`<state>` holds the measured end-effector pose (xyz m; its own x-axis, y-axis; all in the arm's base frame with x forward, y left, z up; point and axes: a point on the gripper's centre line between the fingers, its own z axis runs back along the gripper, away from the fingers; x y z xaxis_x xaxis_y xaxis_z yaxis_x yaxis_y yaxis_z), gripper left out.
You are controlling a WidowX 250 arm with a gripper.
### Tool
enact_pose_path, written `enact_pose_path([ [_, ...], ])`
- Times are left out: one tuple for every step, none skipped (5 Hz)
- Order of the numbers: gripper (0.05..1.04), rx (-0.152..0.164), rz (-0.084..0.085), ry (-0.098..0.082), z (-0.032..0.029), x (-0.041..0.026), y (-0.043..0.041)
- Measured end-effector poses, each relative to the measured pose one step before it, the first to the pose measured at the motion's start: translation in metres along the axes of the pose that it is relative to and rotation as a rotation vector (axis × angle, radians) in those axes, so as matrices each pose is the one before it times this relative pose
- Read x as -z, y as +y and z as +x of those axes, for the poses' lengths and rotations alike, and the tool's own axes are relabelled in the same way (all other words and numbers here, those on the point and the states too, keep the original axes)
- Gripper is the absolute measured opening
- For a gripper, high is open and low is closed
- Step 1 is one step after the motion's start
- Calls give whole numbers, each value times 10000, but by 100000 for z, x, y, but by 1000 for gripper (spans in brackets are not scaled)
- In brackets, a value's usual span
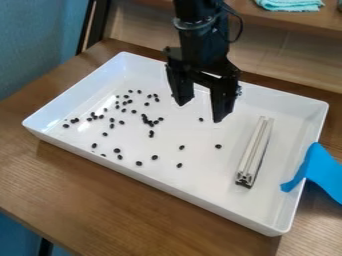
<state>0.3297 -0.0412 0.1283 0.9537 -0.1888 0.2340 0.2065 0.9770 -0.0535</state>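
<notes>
The black gripper (199,114) hangs over the back middle part of a white tray (160,186), its two fingers spread apart with nothing between them. Many small black beans (145,119) lie scattered on the tray's floor, most of them left of the gripper, with a few below it and toward the front. To the gripper's right, a silvery metal bar (254,150) lies lengthwise from back to front on the tray floor, apart from the gripper.
The tray stands on a brown wooden table (87,200). Blue tape (316,172) sticks over the tray's right rim. Behind the tray is a wooden shelf with a teal cloth (289,4) on it. A blue-grey wall is at the left.
</notes>
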Motion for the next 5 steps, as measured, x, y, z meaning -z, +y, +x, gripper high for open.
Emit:
enact_pose_path([
  [999,-65,-25,337,-291,1064,25],
  [1000,209,106,379,276,1565,-624],
  [1000,186,42,53,930,748,-738],
  [1000,101,47,-117,994,267,-965],
  [999,-27,60,88,314,666,-418],
])
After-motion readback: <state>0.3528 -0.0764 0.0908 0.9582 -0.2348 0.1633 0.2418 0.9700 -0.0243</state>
